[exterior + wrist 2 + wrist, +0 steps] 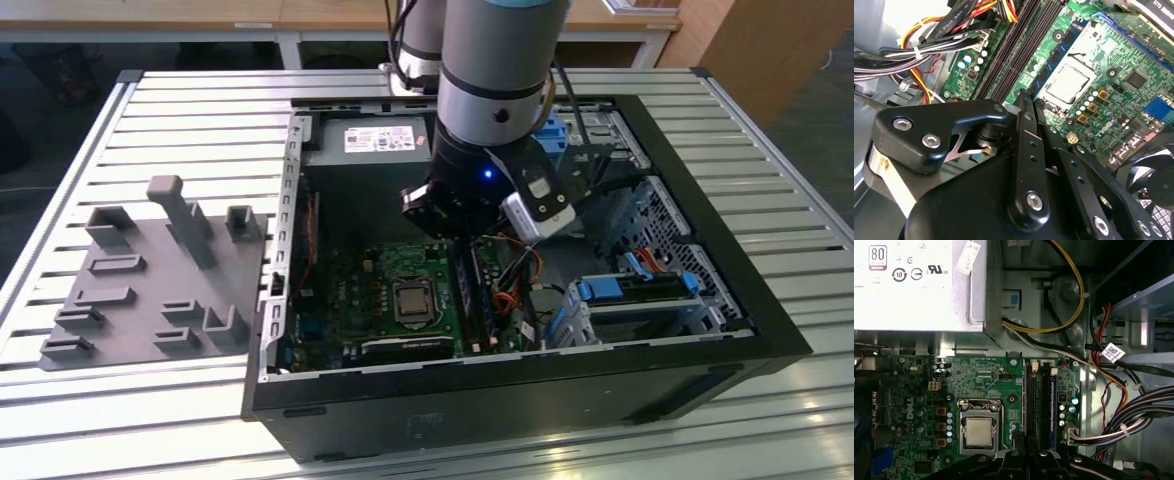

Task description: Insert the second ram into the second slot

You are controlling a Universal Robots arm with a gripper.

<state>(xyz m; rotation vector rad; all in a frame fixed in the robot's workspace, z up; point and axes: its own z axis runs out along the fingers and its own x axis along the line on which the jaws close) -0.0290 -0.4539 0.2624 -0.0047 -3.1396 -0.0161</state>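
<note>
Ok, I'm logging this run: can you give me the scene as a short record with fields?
case: open computer case on the slatted table
hand: hand low inside the case, at the memory slots beside the processor socket
second ram: cannot tell whether held or seated
tray: grey fixture tray, on the exterior view's left of the case

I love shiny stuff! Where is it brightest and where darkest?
Exterior view: glare on the table slats, the case shaded inside. First wrist view: the power supply looks brightly pale. Second wrist view: the processor gleams, the gripper looks black.
</note>
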